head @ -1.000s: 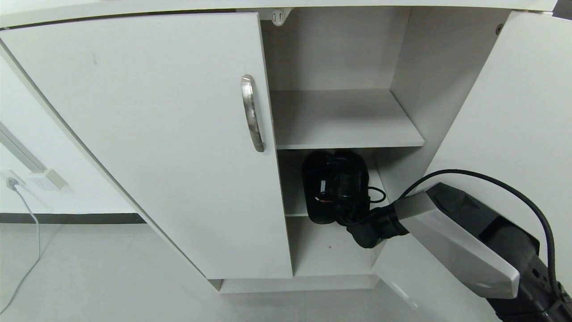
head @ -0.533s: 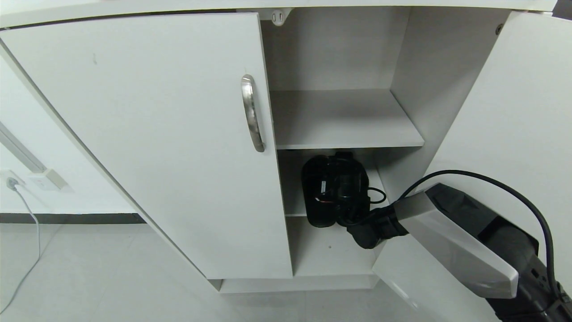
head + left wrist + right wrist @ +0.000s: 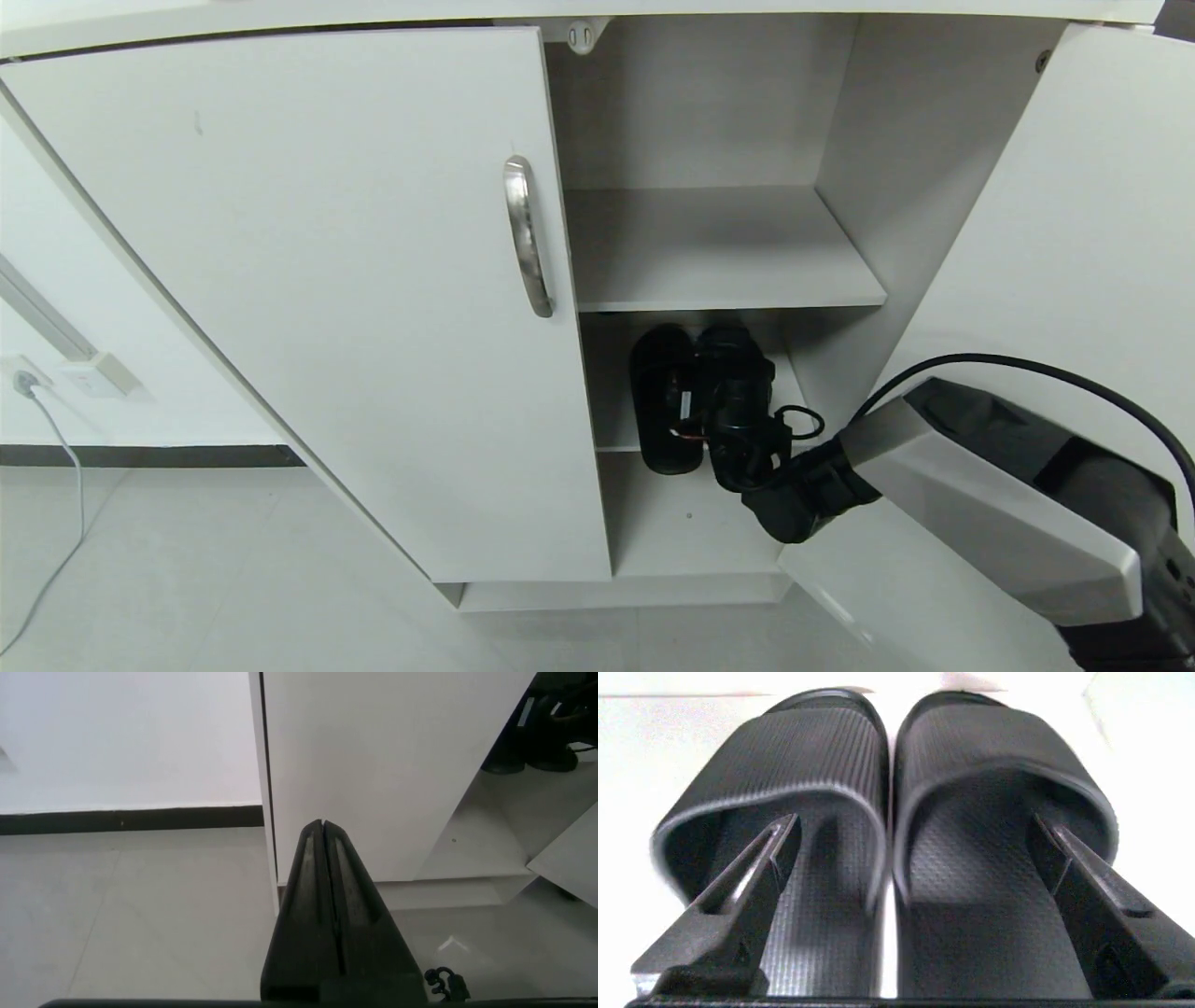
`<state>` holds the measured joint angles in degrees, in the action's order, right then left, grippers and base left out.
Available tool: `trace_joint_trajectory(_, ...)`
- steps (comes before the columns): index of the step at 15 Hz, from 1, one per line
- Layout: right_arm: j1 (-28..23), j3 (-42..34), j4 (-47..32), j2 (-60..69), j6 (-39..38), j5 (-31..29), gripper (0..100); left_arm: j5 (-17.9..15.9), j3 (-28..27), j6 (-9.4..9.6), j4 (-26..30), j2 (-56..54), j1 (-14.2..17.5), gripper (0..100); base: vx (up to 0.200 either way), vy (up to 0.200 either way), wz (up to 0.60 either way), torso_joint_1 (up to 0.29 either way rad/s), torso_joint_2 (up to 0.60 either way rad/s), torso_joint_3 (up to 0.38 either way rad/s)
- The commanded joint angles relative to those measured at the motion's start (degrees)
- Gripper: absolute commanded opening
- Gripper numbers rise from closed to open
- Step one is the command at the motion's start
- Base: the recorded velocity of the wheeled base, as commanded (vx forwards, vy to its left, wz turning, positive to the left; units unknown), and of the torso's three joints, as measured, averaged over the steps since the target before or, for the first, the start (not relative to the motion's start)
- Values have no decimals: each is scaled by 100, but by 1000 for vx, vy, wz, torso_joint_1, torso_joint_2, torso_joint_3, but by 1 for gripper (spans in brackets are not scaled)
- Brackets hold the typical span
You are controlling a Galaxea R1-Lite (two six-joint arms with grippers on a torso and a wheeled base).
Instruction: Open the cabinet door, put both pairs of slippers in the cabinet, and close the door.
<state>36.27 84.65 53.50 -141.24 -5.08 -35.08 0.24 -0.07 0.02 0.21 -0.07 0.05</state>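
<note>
The right arm is stretched from the lower right of the head view into the open white wooden cabinet (image 3: 709, 243). The right claw (image 3: 915, 821) is spread wide, with one finger tucked inside each slipper of the black rubber slippers (image 3: 665, 401), which are set on the lower shelf (image 3: 609, 411) at mid-frame. The left claw (image 3: 322, 835) is pressed together.

R arm (image 3: 990, 523): pale grey angular shell over blk link, blk cable (image 3: 971, 357) arcing above. L gripper (image 3: 322, 831) fingers (image 3: 308, 905) blk, long, flat; R gripper (image 3: 915, 826) fingers (image 3: 738, 905) blk, slim.
</note>
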Motion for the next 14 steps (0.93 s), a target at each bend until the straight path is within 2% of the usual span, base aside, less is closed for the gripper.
trace_joint_trajectory(1,170,-977,485,624,7,-16,100,2,-1,-2,-3,7,4,0,0,0,0,0,0,0)
trace_joint_trajectory(6,557,-3069,1769,1406,7,-121,100,2,-1,-2,-3,7,4,0,0,0,0,0,0,0)
trace_joint_trajectory(12,1163,-4422,2674,2013,16,19,100,2,-1,-2,6,7,4,0,0,0,0,0,0,0)
trace_joint_trajectory(14,1225,-4492,2665,2057,34,19,100,2,-1,-2,6,7,4,0,-200,0,0,5,0,2)
